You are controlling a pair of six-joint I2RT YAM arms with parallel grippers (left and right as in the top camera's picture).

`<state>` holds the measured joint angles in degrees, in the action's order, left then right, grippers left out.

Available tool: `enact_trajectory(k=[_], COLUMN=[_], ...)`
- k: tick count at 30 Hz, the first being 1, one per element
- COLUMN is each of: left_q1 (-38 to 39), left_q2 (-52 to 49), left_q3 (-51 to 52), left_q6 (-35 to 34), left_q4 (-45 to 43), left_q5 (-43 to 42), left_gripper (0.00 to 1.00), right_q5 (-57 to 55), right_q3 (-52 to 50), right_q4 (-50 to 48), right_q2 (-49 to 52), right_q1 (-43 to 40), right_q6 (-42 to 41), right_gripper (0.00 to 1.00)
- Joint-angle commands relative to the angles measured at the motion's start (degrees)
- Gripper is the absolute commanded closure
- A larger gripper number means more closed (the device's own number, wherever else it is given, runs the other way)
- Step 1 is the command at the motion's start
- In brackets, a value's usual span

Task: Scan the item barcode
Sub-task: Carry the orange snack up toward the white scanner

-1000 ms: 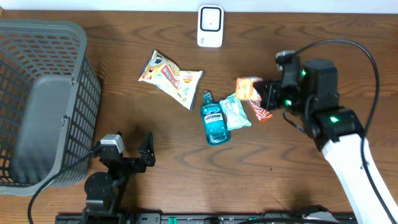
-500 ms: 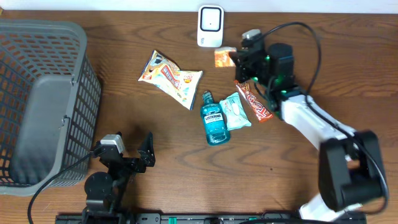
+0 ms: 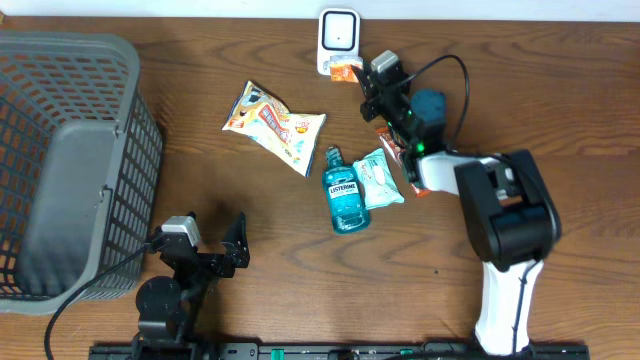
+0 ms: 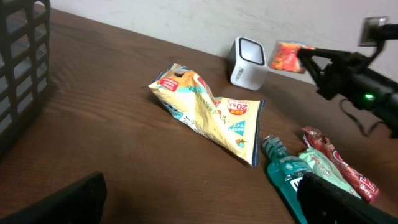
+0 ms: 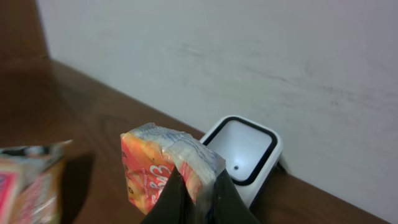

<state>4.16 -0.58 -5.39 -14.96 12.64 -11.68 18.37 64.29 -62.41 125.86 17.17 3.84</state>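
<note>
Where the white scanner [image 3: 338, 40] stands at the far edge of the table [image 3: 200, 60], the small orange packet [image 5: 158, 165] hangs just beside its lower right corner, lifted off the wood.

Right gripper [image 5: 193, 186]: clenched on the orange packet, black fingertips pinching its crumpled lower edge. In the right wrist view the scanner sits directly behind the packet, showing a dark-rimmed, pale window with one small dot. Contact between packet and scanner: cannot tell. Print on the packet: too blurred to read.

Right arm: stretched from the near right side to the far centre, with a black cable looping above it.

Middle of the table, nearer than the packet: a red bar wrapper [image 3: 415, 170] lies under the arm. A pale green wipes pack [image 3: 380, 178] lies against the wrapper's left side. A blue mouthwash bottle [image 3: 345, 195] lies on its side, cap toward the far edge, touching the wipes pack.

Left of these and apart from them: a yellow-and-white snack bag [image 3: 272, 125], lying flat.

Far left: a grey mesh basket [image 3: 140, 120], well apart from the items.

Left gripper [image 3: 212, 245]: at the near edge, close to the basket's near corner, jaws spread wide and holding nothing, fingers pointing toward the snack bag.
</note>
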Motion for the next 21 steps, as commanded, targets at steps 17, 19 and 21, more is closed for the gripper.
enact_trajectory(k=[17,19,21], left_q1=[-0.3,-0.3,-0.3], left_q2=[0.3,0.3,0.3], left_q3=[0.9,0.9,0.9], left_q6=[0.3,0.3,0.3], left_q4=[1.4,1.4,1.4], left_q5=[-0.3,-0.3,-0.3], left_gripper=[0.02,0.02,0.02], right_q5=[-2.2,-2.4,-2.4], right_q3=[37.9,38.1,38.1], right_q4=[13.7,14.3,14.4], right_q2=[21.1,21.2,21.2], right_q1=[0.1,0.1,0.1], right_q6=[-4.0,-4.0,-4.0], right_gripper=[0.99,0.99,0.99])
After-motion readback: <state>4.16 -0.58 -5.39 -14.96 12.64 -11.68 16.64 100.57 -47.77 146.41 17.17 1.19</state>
